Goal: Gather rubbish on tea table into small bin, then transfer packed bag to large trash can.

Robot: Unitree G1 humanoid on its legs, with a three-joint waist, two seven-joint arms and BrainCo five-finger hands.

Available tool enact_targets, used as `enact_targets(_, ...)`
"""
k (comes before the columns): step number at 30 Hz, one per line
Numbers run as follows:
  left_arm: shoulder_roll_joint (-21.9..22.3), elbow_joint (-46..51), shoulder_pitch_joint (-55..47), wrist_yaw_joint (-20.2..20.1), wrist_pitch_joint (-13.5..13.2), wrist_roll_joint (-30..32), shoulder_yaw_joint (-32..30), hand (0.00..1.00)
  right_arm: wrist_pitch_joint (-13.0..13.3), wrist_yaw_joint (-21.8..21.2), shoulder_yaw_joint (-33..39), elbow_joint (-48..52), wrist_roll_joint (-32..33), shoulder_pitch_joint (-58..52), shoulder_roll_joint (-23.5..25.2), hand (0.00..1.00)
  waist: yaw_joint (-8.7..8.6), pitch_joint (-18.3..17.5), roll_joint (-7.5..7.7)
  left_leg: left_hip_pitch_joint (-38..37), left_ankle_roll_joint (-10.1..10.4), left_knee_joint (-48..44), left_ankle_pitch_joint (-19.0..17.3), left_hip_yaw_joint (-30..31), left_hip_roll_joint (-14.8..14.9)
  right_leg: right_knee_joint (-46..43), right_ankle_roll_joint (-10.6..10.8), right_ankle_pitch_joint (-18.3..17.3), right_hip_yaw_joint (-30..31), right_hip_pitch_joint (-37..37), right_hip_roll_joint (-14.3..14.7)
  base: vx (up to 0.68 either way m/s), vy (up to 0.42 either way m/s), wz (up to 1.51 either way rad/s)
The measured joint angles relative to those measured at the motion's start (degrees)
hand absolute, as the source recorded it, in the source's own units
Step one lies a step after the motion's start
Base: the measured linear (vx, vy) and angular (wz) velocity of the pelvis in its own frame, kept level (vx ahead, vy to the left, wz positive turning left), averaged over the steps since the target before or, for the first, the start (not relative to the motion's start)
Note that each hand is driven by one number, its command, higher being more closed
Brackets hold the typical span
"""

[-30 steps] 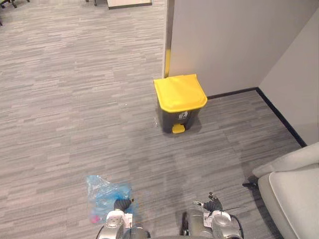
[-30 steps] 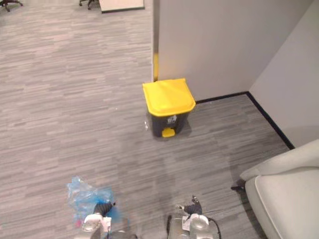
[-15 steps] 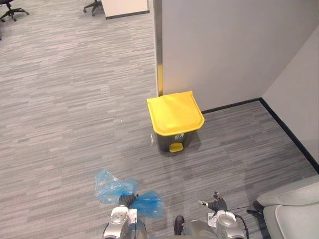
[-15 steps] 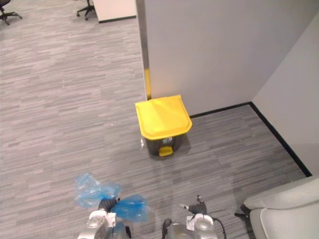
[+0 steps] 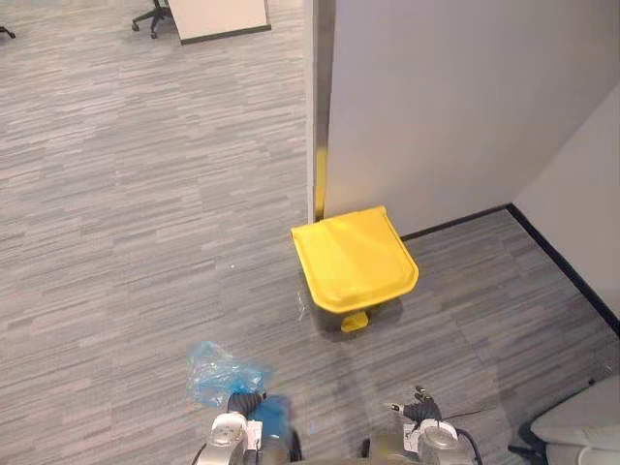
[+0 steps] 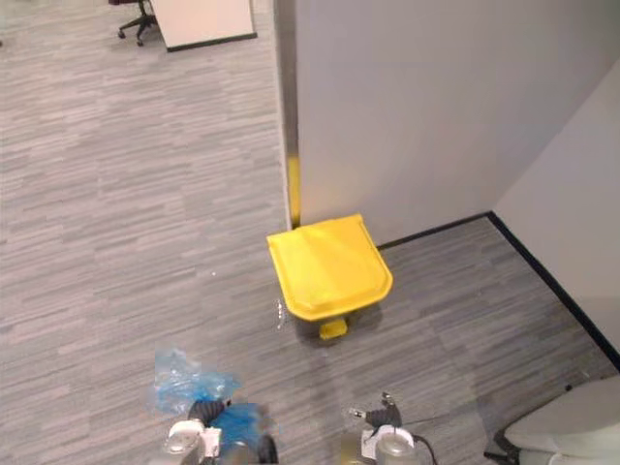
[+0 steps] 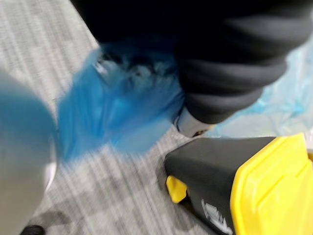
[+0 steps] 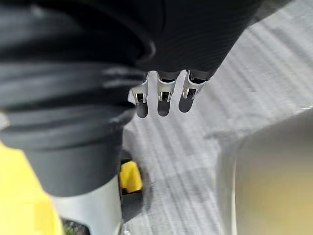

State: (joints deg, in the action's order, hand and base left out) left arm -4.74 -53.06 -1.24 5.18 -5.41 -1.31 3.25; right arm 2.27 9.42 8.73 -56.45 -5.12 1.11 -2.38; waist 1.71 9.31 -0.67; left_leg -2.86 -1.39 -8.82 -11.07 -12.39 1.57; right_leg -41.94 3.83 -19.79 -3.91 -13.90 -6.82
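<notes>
The large trash can (image 5: 356, 263) is dark grey with a shut yellow lid and a yellow pedal (image 5: 354, 322). It stands on the floor against the end of a grey partition, ahead of me. My left hand (image 5: 243, 400), low in the left eye view, is shut on the gathered neck of a blue plastic bag (image 5: 219, 369). The bag (image 7: 122, 112) hangs under the hand, short of the can (image 7: 215, 164) and to its left. My right hand (image 5: 417, 411) hangs to the right with relaxed fingers (image 8: 161, 93), holding nothing.
A grey partition wall (image 5: 436, 97) with a yellow strip on its edge rises behind the can; a second wall with a black skirting closes the corner on the right. A pale armchair (image 5: 581, 431) sits at the lower right. Open carpet spreads to the left.
The camera has moved closer: the can now looks larger and nearer, and the armchair has slid toward the right edge. The blue bag stays in my left hand, swinging slightly.
</notes>
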Motion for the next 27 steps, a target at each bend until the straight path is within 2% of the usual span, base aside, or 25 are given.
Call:
enact_targets(1,-0.8,0.0,0.7,0.4,-0.1,0.0,0.0,1.0,0.0,0.0,0.0,0.0,0.0,0.3,0.0,0.0,-0.47,0.3,-0.34,-0.7,0.0,0.1,0.0,0.6,1.0,5.7,-0.7,0.5,-2.1,-2.5,1.2,0.31,-0.149,0.26)
enact_targets(2,-1.5,0.0,0.6,0.6,-0.3,0.0,0.0,1.0,0.0,0.0,-0.2,0.0,0.0,0.1,0.1,0.0,-0.76,0.2,0.09,-1.3,0.6,0.1,-0.1,1.0,0.7,14.3,-1.5,5.1,-2.2,-2.5,2.0,0.27,-0.13,0.36)
enact_targets(3,-2.3,0.1,0.6,0.6,-0.4,0.0,0.0,1.0,0.0,0.0,-0.5,-0.1,-0.1,-0.4,0.2,0.0,-1.08,0.1,1.48,-1.8,1.4,-0.1,-0.4,1.8,-0.5,20.0,-3.8,13.0,-1.7,-2.1,1.5,0.28,-0.098,0.29)
enact_targets(4,-1.4,-0.9,1.1,0.9,-0.4,0.0,-0.4,1.0,0.1,0.1,-0.2,-0.7,0.0,-0.3,-0.9,0.0,-1.54,0.2,-0.56,-2.3,3.3,-0.3,-1.7,3.5,1.0,18.4,-4.4,12.3,-2.7,-1.5,2.5,0.28,-0.098,0.16)
enact_targets(5,-0.7,-1.0,1.0,0.8,-0.4,0.0,-0.9,1.0,0.0,0.2,0.0,-0.9,0.0,-0.2,-1.8,0.0,-1.43,-0.3,-1.43,-2.3,3.3,-0.2,-1.7,3.8,2.0,20.1,-4.4,12.3,-3.1,-0.7,3.4,0.28,-0.1,0.01)
enact_targets(7,0.3,-1.0,1.4,0.8,-0.5,0.0,-1.6,1.0,0.0,0.2,0.2,-1.0,0.0,-0.2,-2.4,0.0,-1.7,-0.2,-2.06,-3.0,4.1,-0.2,-1.2,3.8,3.3,22.5,-4.5,12.3,-3.8,1.4,4.6,0.24,-0.118,0.02)
enact_targets(8,0.7,-1.1,1.6,0.7,-0.5,0.0,-1.6,1.0,0.0,0.2,0.5,-1.2,0.0,-0.7,-2.4,0.0,-1.74,-0.1,-1.97,-3.3,4.8,-0.8,-0.8,3.9,3.7,23.4,-4.5,12.3,-4.4,2.7,4.9,0.23,-0.126,0.22)
enact_targets(10,1.1,-1.0,2.0,0.7,-0.5,0.1,-1.8,1.0,0.0,0.2,0.7,-1.1,0.3,-1.4,-2.2,0.0,-1.73,0.3,-1.25,-2.2,4.9,-5.9,-0.8,4.0,4.1,25.4,-4.7,12.2,-5.1,5.6,4.8,0.14,-0.073,0.23)
enact_targets(12,1.5,-0.8,1.7,0.5,-0.4,0.1,-2.2,1.0,0.0,0.2,0.6,-1.0,0.6,-2.0,-2.0,0.0,-1.48,0.7,-0.58,3.1,6.7,-19.9,-0.6,3.5,5.5,28.7,-5.0,12.3,-5.5,9.9,4.2,0.12,0.005,0.1)
enact_targets(13,1.8,-0.6,1.5,0.0,-0.4,0.1,-2.2,1.0,0.0,0.2,0.5,-0.8,0.7,-2.1,-1.4,0.0,-1.35,0.8,-0.47,4.9,6.9,-23.7,-3.0,1.8,6.8,30.1,-5.3,12.6,-5.4,11.4,4.0,0.1,0.088,-0.01)
enact_targets(15,2.3,-0.5,0.8,-0.7,-0.3,0.1,-2.1,1.0,0.0,0.2,1.4,-0.7,0.7,-1.8,-1.1,0.0,-1.3,0.8,-0.4,7.0,6.2,-20.9,-5.2,0.6,7.8,30.8,-5.1,12.7,-5.1,12.2,3.4,0.08,0.131,-0.07)
enact_targets(16,2.4,-0.5,0.6,-0.9,-0.3,0.1,-2.0,1.0,0.0,0.2,1.9,-0.7,0.7,-1.6,-1.0,0.0,-1.24,0.8,-0.64,7.3,6.0,-16.6,-4.5,0.7,7.6,30.9,-4.5,12.9,-4.8,12.1,3.1,0.05,0.18,-0.11)
enact_targets(17,2.6,-0.6,0.2,-0.9,-0.2,0.1,-1.9,1.0,0.1,0.2,2.0,-0.7,0.7,-1.6,-1.5,0.0,-1.4,0.2,-1.98,7.3,7.0,-7.6,0.9,2.0,7.8,31.5,-2.9,13.2,-4.5,11.8,4.0,0.06,0.194,-0.2)
enact_targets(19,1.8,-0.8,0.2,-0.9,-0.1,0.1,-1.0,1.0,-0.1,0.1,1.9,-1.4,0.7,-1.9,-0.7,0.0,-1.01,-0.3,-0.67,5.8,6.4,-4.0,1.7,1.9,5.7,33.5,-1.0,14.2,-2.3,11.9,2.9,0.06,0.209,-0.13)
enact_targets(21,0.9,-0.9,0.1,-0.9,-0.1,0.1,0.2,1.0,-0.1,0.1,2.0,-1.6,0.7,-2.4,-0.4,0.0,-1.18,-0.6,-0.04,4.9,5.5,-2.1,2.3,0.9,4.0,34.7,-0.4,14.6,-1.8,12.1,1.4,0.04,0.164,-0.09)
enact_targets(23,0.5,-1.0,0.1,-0.9,-0.1,0.4,0.6,1.0,-0.1,0.2,2.1,-1.8,0.7,-2.4,-0.4,0.0,-1.43,-0.7,-0.14,3.6,4.5,0.6,3.2,0.0,2.5,35.9,0.4,15.2,-0.9,12.2,0.4,0.03,0.138,-0.19)
enact_targets(27,0.2,-1.8,0.2,-0.9,-0.1,1.3,1.2,1.0,-0.1,0.1,2.0,-2.0,0.7,-2.2,-0.4,0.0,-1.58,-0.8,-0.29,2.4,4.1,3.7,4.2,-1.3,1.2,37.5,0.7,16.2,0.2,12.0,0.0,0.03,0.067,-0.15)
